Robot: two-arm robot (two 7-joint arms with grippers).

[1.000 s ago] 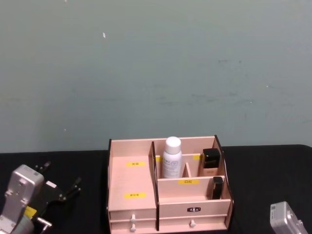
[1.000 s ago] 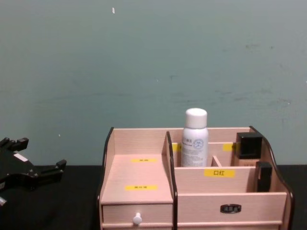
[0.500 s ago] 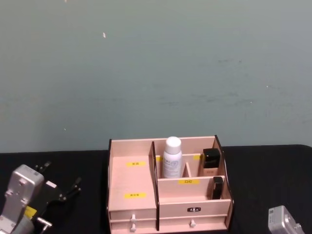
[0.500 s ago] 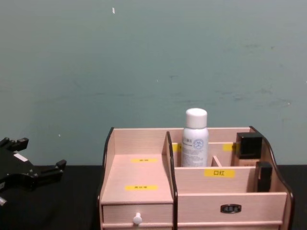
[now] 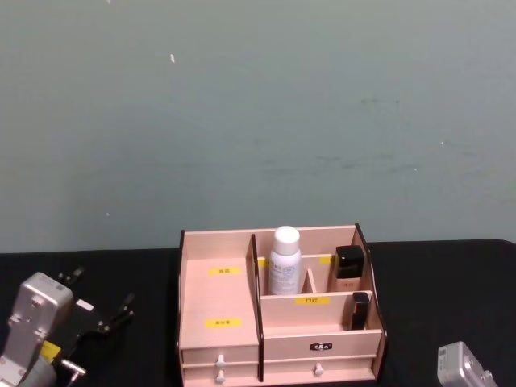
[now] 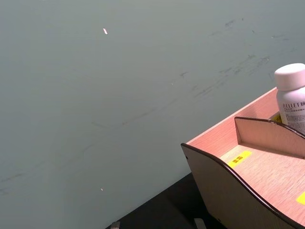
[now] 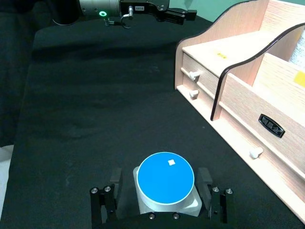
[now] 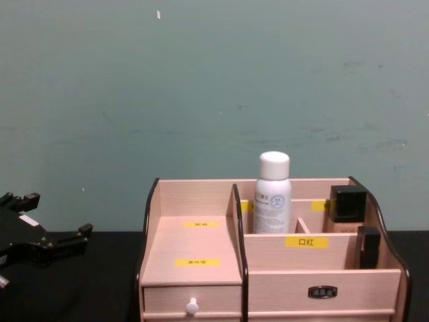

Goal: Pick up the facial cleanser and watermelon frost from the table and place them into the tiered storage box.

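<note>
The right gripper (image 7: 161, 202) is open. One finger (image 7: 102, 205) is on each side of the watermelon frost (image 7: 165, 179), and there is a thin dark gap on one side. I think it is not squeezing yet. The jar sits upright on the black table (image 7: 86, 95), near the front of the tiered storage box (image 7: 248, 95), on the drawer side.

Further out, the right arm's grey wrist (image 5: 461, 369) has slid a bit lower and a bit to the left in the head view over the last second. Nothing else has moved. I think this means the arm is coming down on the jar to grab it.

The facial cleanser (image 5: 285, 260) already stands upright inside the box, in a back compartment just right of the tall divider. So half the job looks done, and the jar is the part left.

The left gripper (image 5: 105, 302) is open and holds nothing. It waits over the table, left of the box and apart from it.

The right wrist view gives the jar and the fingers around it up close. The head view gives something else: the box from above, with the cleanser and two black-capped bottles (image 5: 349, 268) in their slots. The chest view shows from the side how tall the cleanser (image 8: 273, 194) stands above the box walls. The left wrist view catches the cleanser's cap (image 6: 291, 76) over the box's edge.
</note>
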